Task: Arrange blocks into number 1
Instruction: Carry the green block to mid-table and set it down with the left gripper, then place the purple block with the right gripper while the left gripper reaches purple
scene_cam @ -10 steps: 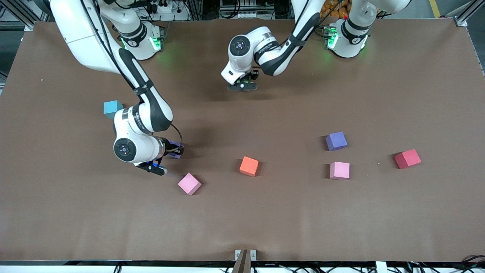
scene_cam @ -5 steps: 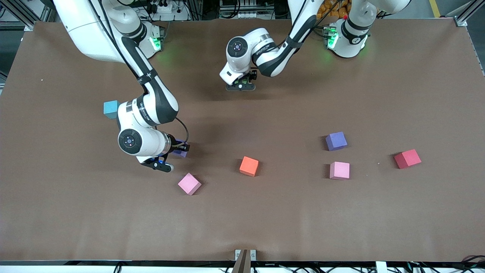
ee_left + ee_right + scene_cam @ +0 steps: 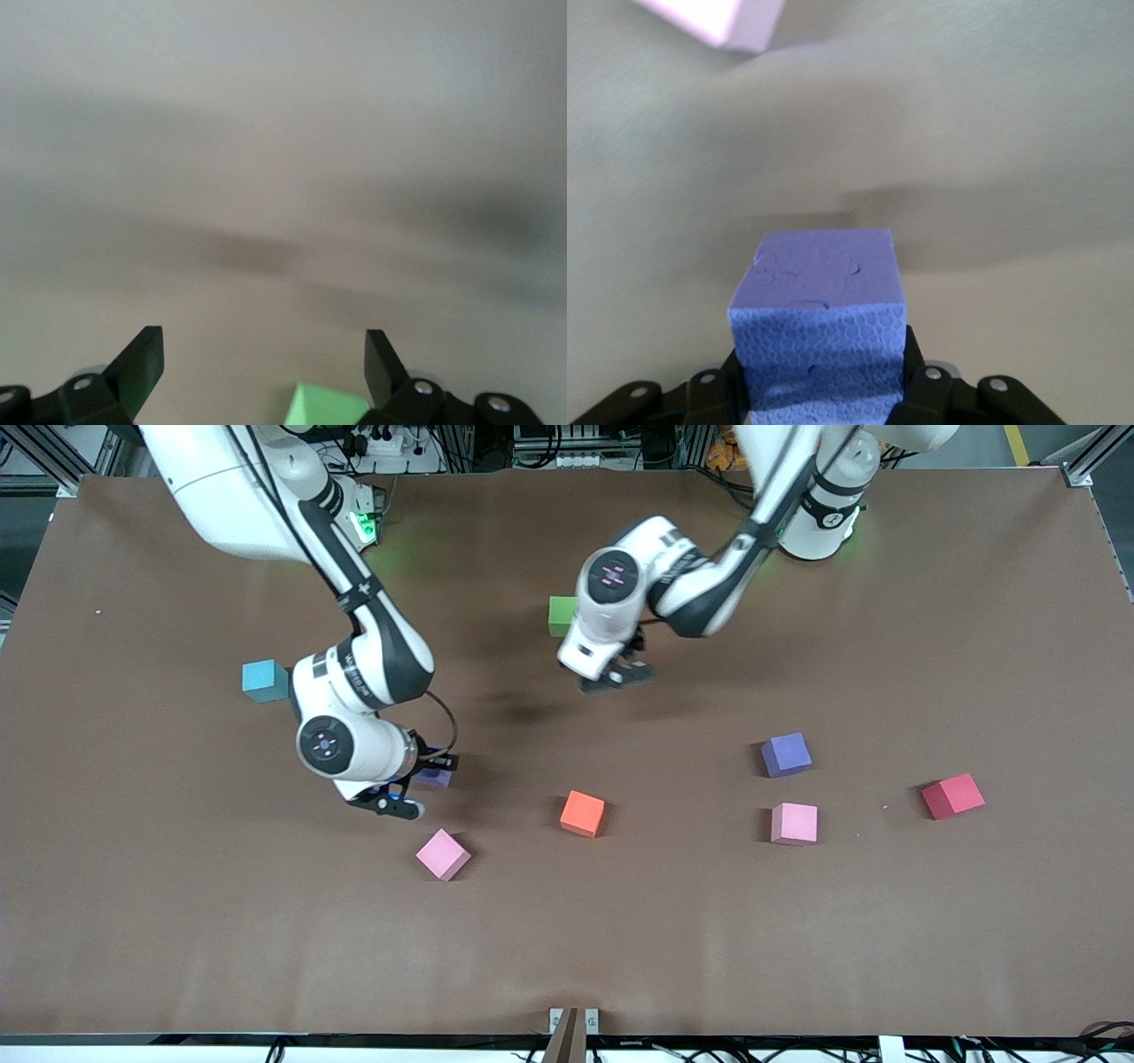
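A green block (image 3: 561, 615) sits on the table near the robots' bases; its corner (image 3: 332, 409) shows at the edge of the left wrist view. My left gripper (image 3: 613, 679) (image 3: 263, 363) hangs open beside it, apart from it, nothing between its fingers. My right gripper (image 3: 428, 771) (image 3: 822, 370) is shut on a purple block (image 3: 437, 779) (image 3: 819, 305), held just off the table. One pink block (image 3: 443, 855) (image 3: 718, 18) lies close by, nearer the front camera. Another purple block (image 3: 786, 755) and another pink block (image 3: 794, 823) lie toward the left arm's end.
A light-blue cube (image 3: 265, 680) lies beside the right arm's wrist. An orange cube (image 3: 582, 813) sits mid-table. A red cube (image 3: 952, 795) lies toward the left arm's end. The brown table (image 3: 567, 939) stretches bare toward the front camera.
The left gripper opened, left the green block on the table and drew away from it. The right gripper carried the purple block a little toward the middle of the table.
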